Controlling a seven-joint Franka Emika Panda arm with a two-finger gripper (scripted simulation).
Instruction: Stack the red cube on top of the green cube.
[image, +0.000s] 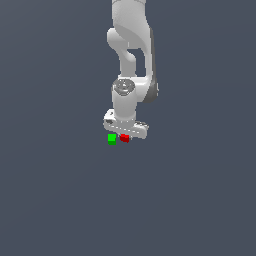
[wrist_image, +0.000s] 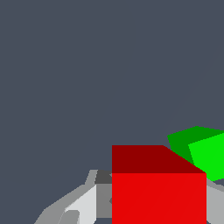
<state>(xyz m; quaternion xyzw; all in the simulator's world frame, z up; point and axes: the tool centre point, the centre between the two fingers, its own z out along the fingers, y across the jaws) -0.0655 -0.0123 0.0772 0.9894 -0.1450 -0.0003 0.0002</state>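
Red cube (wrist_image: 158, 192) clamped between the end effector (image: 125, 135) fingers, just beside the green cube (wrist_image: 205, 153)

Not a home, kitchen or workshop: a bare simulated scene, plainly computer-rendered. Shown by the flat, uniform slate-grey ground (image: 60, 200) filling both views, without texture, edges, walls or furniture. Shown also by the smooth white jointed robot arm (image: 131, 60), shaded like plain plastic, and by the two tiny flat-coloured blocks, the bright red cube (image: 124, 138) and the bright green cube (image: 112, 138), with hard-edged faces and no surface detail in the wrist view.
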